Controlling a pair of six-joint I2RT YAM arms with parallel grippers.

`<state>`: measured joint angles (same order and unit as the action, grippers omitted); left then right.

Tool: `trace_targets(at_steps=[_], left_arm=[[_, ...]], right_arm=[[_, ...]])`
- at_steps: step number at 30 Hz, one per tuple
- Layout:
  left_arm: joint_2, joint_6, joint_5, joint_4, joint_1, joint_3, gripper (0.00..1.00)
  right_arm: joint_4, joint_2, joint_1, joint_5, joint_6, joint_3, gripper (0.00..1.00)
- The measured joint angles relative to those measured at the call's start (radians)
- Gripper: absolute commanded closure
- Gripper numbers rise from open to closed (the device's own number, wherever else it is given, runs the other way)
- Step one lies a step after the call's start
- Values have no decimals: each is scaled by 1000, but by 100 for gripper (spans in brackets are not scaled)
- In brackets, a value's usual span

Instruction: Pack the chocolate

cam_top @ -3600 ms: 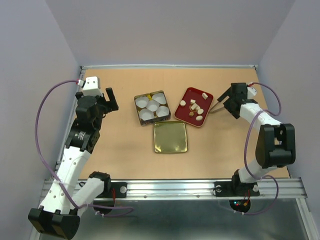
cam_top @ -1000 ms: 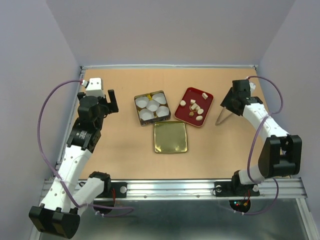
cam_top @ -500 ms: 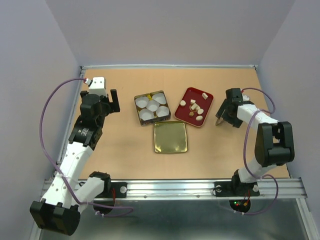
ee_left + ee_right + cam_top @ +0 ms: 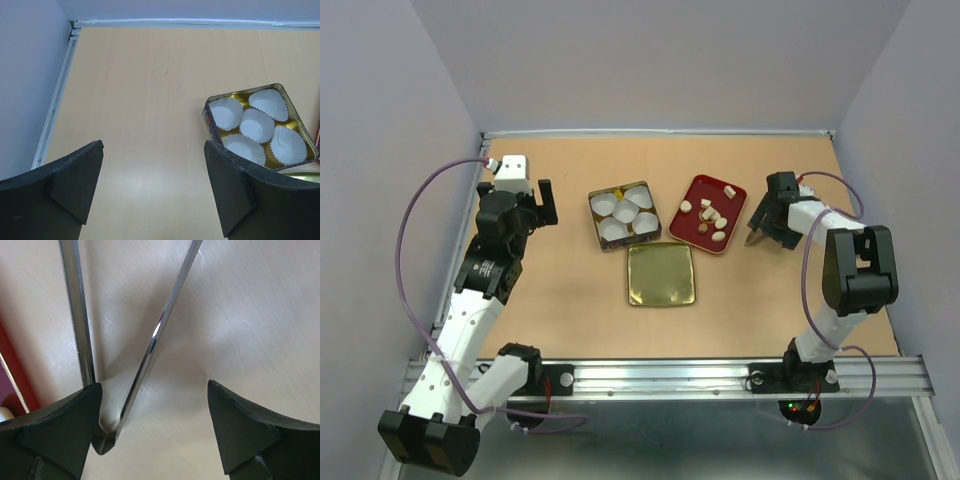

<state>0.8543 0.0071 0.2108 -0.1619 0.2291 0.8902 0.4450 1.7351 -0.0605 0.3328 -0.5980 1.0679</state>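
Several small cream and tan chocolate [image 4: 687,206] lumps lie in the red tray [image 4: 692,190]. To its left stands a square gold-lined tin [image 4: 595,205] holding several white paper cups [image 4: 256,125]. My right gripper [image 4: 760,232] is just right of the tray, low over the table and open. Metal tongs [image 4: 150,350] lie between its wide jaws; their bend is close to the left finger [image 4: 55,430], and I cannot tell if it touches. My left gripper [image 4: 546,203] hovers open and empty, left of the tin [image 4: 212,122].
A gold lid [image 4: 661,274] lies flat in front of the tin and tray. The red tray's edge [image 4: 15,375] shows at the left of the right wrist view. Walls close the table at the back and both sides.
The right gripper has stayed open, and the tongs lie on the table. That arm has shifted lower. The left arm has barely moved.
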Motion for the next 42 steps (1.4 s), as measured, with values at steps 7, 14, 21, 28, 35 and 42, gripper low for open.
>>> trace_targets(at_steps=[7, 14, 21, 28, 35, 42], left_arm=[[-8, -3, 2, 0, 0, 0, 7], [-8, -4, 8, 0, 0, 0, 7], [-27, -4, 24, -1, 0, -33, 7], [-45, -3, 40, -7, 0, -54, 7], [-44, 1, 45, -7, 0, -54, 7], [-44, 0, 45, -7, 0, -55, 7]], right_arm=[[-4, -58, 0, -4, -18, 5, 5], [-8, -16, 0, -10, -51, 69, 0], [-14, 60, 0, -9, -92, 86, 0], [-16, 61, 0, -3, -117, 84, 0], [-21, 90, 0, 11, -117, 84, 0], [-27, 95, -1, 16, -118, 85, 7]])
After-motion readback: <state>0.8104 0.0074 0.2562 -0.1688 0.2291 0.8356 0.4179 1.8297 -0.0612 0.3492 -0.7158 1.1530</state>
